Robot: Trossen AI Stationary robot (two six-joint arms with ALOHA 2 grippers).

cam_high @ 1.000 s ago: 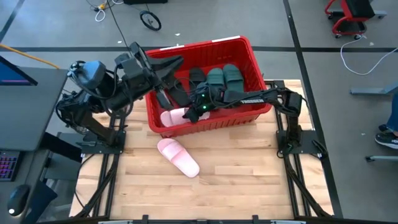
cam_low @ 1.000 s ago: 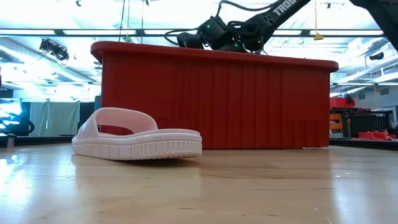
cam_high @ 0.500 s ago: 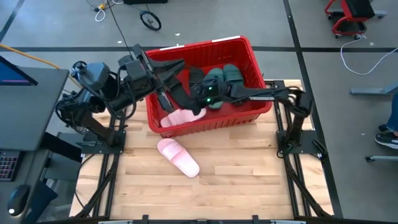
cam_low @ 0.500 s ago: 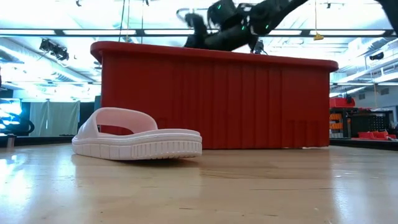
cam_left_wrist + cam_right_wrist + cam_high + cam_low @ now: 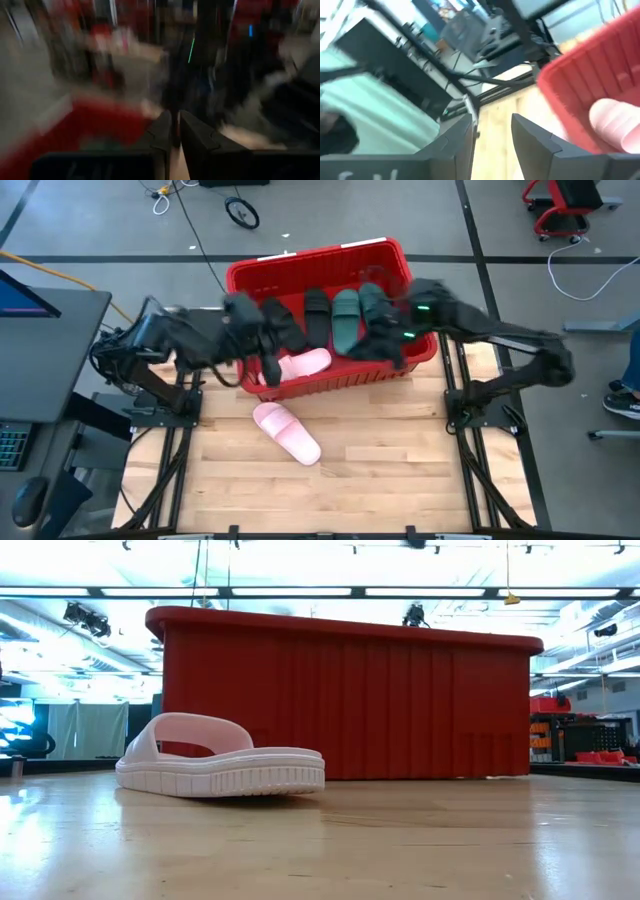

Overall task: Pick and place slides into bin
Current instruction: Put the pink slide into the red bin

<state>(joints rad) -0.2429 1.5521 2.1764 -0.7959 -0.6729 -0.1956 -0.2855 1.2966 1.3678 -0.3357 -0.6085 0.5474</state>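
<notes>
Pink, the last slide point(image 5: 287, 432) lies on the table near its front-left, just before the bin point(image 5: 246, 278). The left gripper, nearly pressed together and empty, should descend squarely over its strap; the right gripper is spread, holding nothing

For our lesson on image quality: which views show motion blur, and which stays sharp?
Left wrist view: heavily smeared throughout. Right wrist view: the bin is streaked. High view: both arms are blurred over the bin. Low view: crisp, with the pink slide sharp and ceiling lights glaring off the table.
</notes>
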